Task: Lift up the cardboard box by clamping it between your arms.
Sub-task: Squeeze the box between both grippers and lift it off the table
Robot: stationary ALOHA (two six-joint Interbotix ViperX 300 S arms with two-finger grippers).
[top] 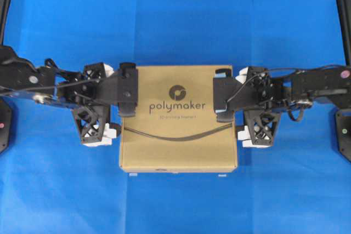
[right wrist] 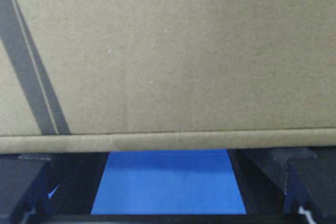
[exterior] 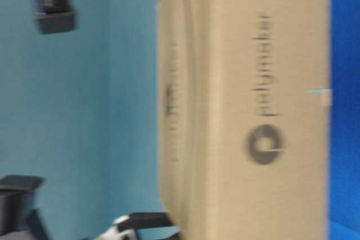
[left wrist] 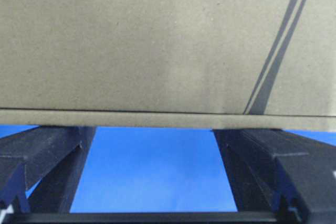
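From each wrist view you see the cardboard box (left wrist: 157,40) filling the upper part of the frame, its edge running straight across just past your fingers (left wrist: 44,156), with blue counter (left wrist: 152,169) showing in the gap between them. Both hands stand wide: the left hand (left wrist: 152,129) has its two fingers spread apart and reaching under or against the box edge, and the right hand (right wrist: 168,153) shows the same. Neither grips anything; the fingers only bear on the box's sides.

From overhead, the box lies in the middle of the blue counter, logo upward, with your left hand (top: 118,110) pressed to its left side and your right hand (top: 239,110) to its right side, roughly opposite each other across the upper half of the box. Whether the box is already off the counter I cannot tell from above; the table-level view is blurred, though it seems to show the box set against the teal backdrop.

To do this step well, keep the inward push equal from both arms, so that the box does not slide toward the weaker side. Raise both wrists together and at one pace; a lag on either side would likely tilt the box and let it slip. Since contact sits toward the far half, watch for the near edge sagging, and press harder if it droops.
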